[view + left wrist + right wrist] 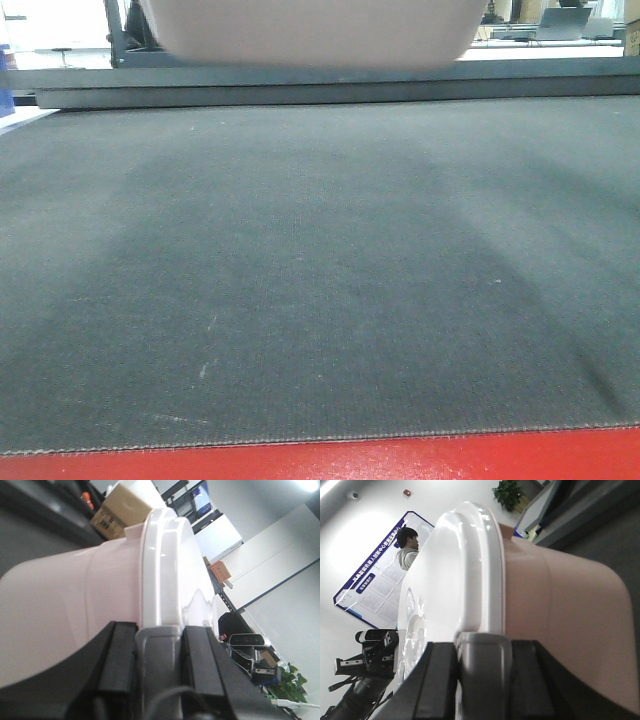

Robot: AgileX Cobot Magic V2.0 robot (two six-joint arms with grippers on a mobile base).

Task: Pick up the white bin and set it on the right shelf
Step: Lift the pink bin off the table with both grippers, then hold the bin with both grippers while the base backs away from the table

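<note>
White bin (pixel 310 30) hangs at twelve o'clock, apparently lifted off the dark mat (pixel 320 280), left gripper (pixel 159 636) and right gripper (pixel 482 651) each pinching an end rim, so any uneven carry could tilt it and slip a grip.

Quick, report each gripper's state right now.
Left gripper: closed on the rim of the white bin.
Right gripper: closed on the white bin's rim too.
</note>
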